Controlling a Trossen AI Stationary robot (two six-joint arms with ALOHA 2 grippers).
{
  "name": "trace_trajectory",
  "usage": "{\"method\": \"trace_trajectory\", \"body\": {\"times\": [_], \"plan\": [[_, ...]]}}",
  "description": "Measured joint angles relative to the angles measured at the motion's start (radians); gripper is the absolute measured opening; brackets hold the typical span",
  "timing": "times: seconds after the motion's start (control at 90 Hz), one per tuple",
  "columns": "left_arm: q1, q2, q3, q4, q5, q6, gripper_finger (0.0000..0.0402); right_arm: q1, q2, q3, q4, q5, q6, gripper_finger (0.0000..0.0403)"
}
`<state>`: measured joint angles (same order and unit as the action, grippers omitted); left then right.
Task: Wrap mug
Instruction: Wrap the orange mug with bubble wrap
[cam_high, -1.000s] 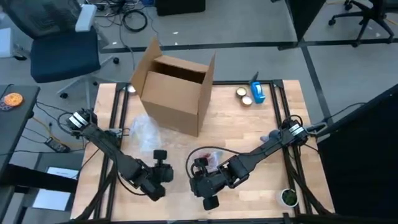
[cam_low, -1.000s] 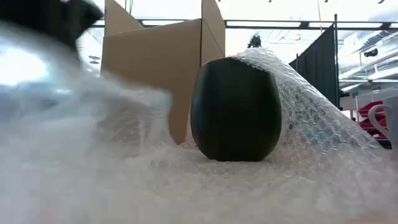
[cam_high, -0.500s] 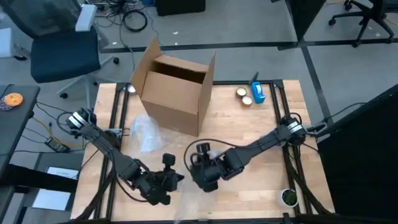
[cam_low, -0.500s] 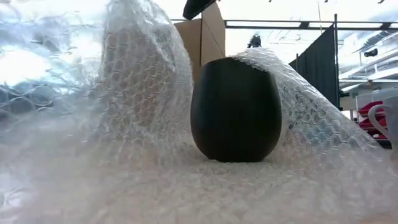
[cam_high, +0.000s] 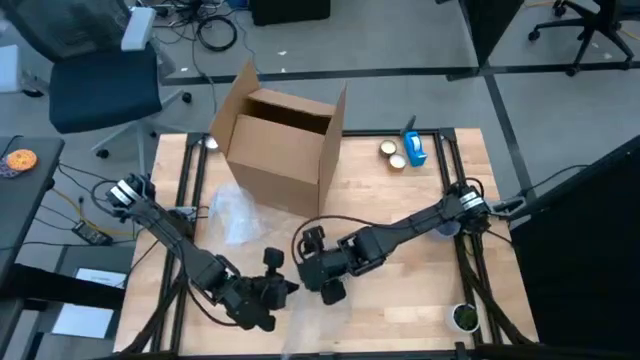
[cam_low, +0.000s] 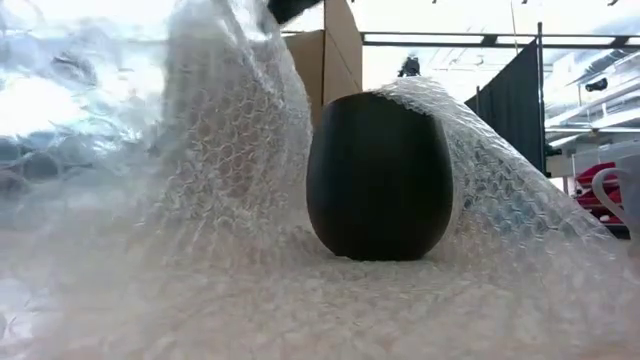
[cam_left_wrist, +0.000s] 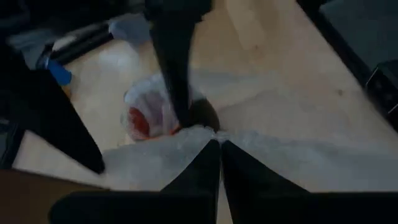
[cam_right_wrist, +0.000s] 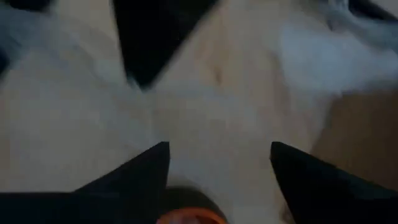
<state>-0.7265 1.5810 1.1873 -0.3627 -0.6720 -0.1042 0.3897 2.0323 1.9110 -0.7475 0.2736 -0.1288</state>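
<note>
A dark rounded mug (cam_low: 380, 175) stands upright on a sheet of bubble wrap (cam_low: 300, 300), which rises behind it on the right and in a tall fold on its left. In the left wrist view the mug (cam_left_wrist: 148, 115) shows a red inside under the wrap. My left gripper (cam_high: 277, 286) is shut on the wrap (cam_left_wrist: 273, 162) near the table's front. My right gripper (cam_high: 318, 268) stands open just right of it, over the mug, which it hides in the high view. An orange rim (cam_right_wrist: 183, 218) shows below its fingers. My left gripper pinches an edge or fold of the bubble wrap (cam_left_wrist: 200, 132) at the free ends of its two shut fingers. The sheet is drawn up into a peak there and falls away on both sides onto the table. One layer or several, I cannot tell.
An open cardboard box (cam_high: 285, 145) stands at the far middle. A loose clear plastic piece (cam_high: 235, 215) lies left of it. Tape rolls (cam_high: 393, 155) and a blue item (cam_high: 413, 148) lie at the far right, and a small round pot (cam_high: 462, 317) at the near right.
My left gripper has gone toward the table's right and near edges, and the bubble wrap's left part has risen from low on the table into a tall fold beside the mug. My right gripper has gone toward the far edge and the left. The mug has stayed put.
</note>
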Motion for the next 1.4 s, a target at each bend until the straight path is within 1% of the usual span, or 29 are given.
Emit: {"method": "trace_trajectory", "body": {"times": [0.122,0.256,0.356,0.589,0.711,0.889,0.933,1.167,1.289,1.4], "plan": [[0.000,0.000,0.000,0.033,0.000,0.040,0.0000,-0.018,0.005,0.000,0.030,-0.096,0.029,0.0275],[0.000,0.000,0.000,0.033,0.000,0.047,0.0000,-0.033,0.010,0.000,0.019,-0.177,0.086,0.0259],[0.000,0.000,0.000,0.032,0.000,0.048,0.0000,-0.038,0.010,0.000,0.013,-0.199,0.093,0.0238],[0.000,0.000,0.000,0.031,0.001,0.048,0.0000,-0.045,0.010,0.000,0.003,-0.199,0.080,0.0182],[0.000,0.000,0.000,0.031,0.001,0.061,0.0000,-0.048,0.010,0.000,-0.011,-0.199,0.029,0.0135],[-0.001,-0.006,0.000,0.030,0.003,0.121,0.0001,-0.045,0.010,0.000,-0.011,-0.199,-0.001,0.0027],[-0.001,-0.014,0.000,0.030,0.003,0.125,0.0001,-0.045,0.010,0.000,-0.013,-0.199,-0.002,0.0011],[-0.001,-0.037,0.000,0.031,-0.005,0.126,0.0001,-0.039,0.011,0.000,-0.028,-0.118,0.003,0.0002],[-0.001,-0.037,0.000,0.031,-0.005,0.122,0.0001,-0.038,0.008,0.000,-0.041,-0.085,0.003,0.0019],[-0.001,-0.037,0.000,0.031,-0.005,0.121,0.0001,-0.046,0.009,0.000,-0.040,-0.085,0.007,0.0048]]}}
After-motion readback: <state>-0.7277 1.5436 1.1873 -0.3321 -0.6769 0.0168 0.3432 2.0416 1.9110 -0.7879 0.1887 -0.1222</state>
